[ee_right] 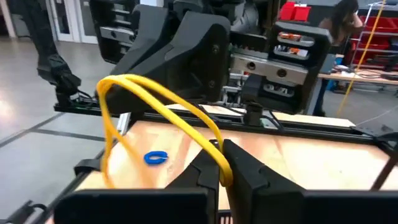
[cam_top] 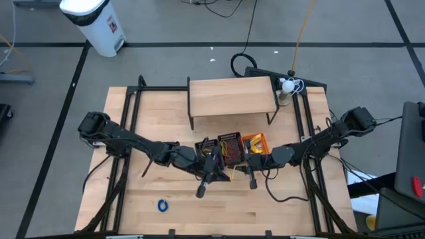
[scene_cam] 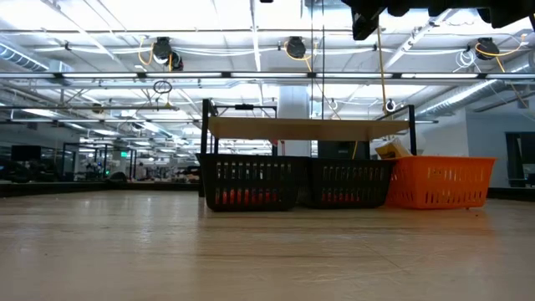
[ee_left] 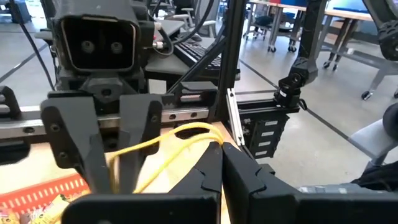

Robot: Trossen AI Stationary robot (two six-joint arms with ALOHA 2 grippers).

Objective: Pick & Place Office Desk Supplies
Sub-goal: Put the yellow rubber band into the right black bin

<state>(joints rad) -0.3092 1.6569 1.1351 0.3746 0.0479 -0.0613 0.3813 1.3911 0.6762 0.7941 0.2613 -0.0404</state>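
- Yellow elastic loop [ee_right: 163, 106]: held above the table's middle, between both arms, near the baskets [cam_top: 229, 147].
- Right gripper [ee_right: 222, 163]: we see its fingers pinching the loop.
- Left gripper [ee_left: 222, 155]: fingers pinching the same loop.
- We judge it light, soft, stretchy; grip the strand itself.

Two dark, matte black robot arms of chunky jointed segments. The left pincer [cam_top: 201, 191] and right pincer [cam_top: 253, 184] each end in two flat, angular black fingers. Thin black cables trail along the right arm. A boxy black camera housing sits on one wrist.
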